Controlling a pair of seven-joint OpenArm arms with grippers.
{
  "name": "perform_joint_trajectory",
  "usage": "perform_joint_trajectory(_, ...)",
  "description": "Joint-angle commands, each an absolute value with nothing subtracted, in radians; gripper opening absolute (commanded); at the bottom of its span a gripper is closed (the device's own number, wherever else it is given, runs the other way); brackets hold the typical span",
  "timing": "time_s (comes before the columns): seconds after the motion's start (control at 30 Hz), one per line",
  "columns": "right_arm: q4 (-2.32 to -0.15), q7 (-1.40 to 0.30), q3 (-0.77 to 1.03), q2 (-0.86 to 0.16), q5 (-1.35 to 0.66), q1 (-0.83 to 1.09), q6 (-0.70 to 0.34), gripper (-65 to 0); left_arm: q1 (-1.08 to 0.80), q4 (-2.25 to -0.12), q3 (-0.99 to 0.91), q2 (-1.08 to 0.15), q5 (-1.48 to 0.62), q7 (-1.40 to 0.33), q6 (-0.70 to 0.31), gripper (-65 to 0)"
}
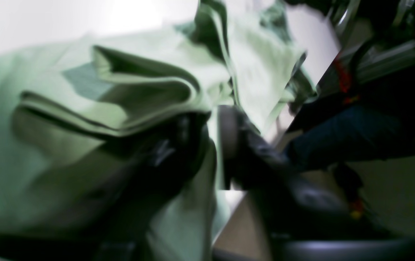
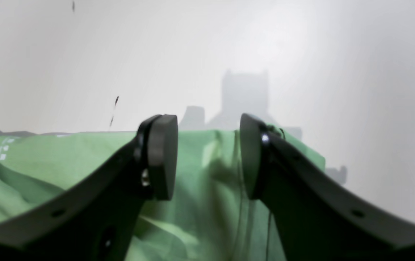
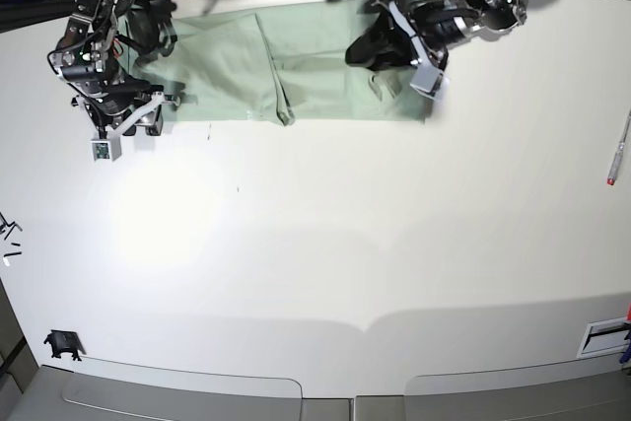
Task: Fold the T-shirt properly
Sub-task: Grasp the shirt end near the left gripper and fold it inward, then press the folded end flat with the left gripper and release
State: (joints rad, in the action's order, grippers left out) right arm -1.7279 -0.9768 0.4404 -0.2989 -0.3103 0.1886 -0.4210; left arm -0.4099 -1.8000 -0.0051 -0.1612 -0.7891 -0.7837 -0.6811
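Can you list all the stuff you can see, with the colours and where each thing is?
T-shirt: one, pale mint green, spread along the far edge of the table, partly folded.
Table: one, white, fills most of the base view.
Pen-like stick: one, light with a red tip, near the table's right edge.
Small dark object: one, black, near the front left corner; too small to identify.
Right hand: one, black, open, over the shirt's edge.
Left hand: one, black, blurred, against the shirt's folded layers.
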Motion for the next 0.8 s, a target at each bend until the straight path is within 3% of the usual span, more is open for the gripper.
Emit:
perform_joint_trajectory(0.0,-1.742,-0.957,0.446,-0.313,-0.323,0.180,-0.418,-38.9,-0.408,-1.818,-0.002,-0.157,-0.810,-0.752,-0.688,-44.9)
perform_joint_trajectory(0.3,-1.742,-0.956,0.446,-0.313,-0.324,0.180,-0.418,-38.9,-0.406,-1.818,0.076,-0.091,-0.598,-0.656,-0.618,-43.9)
perform_joint_trajectory(0.37,-1.742,-0.955,0.446,-0.313,-0.325,0.180,-0.418,-38.9,-0.402,-1.819,0.090,-0.092,-0.599,-0.657,-0.618,-48.0)
perform_joint_trajectory(0.47,-1.742,-0.956,0.446,-0.313,-0.324,0.180,-0.418,-38.9,-0.397,-1.840,0.065,-0.092,-0.602,-0.660,-0.617,-65.0)
perform_joint_trajectory(0.63,-1.742,-0.956,0.446,-0.313,-0.324,0.180,-0.418,-38.9,-0.397,-1.900,-0.054,-0.092,-0.601,-0.684,-0.615,-65.0)
perform_joint_trajectory(0.77,-1.742,-0.950,0.446,-0.313,-0.324,0.180,-0.418,-38.9,-0.396,-1.874,-0.104,-0.092,-0.466,-0.653,-0.513,-65.0)
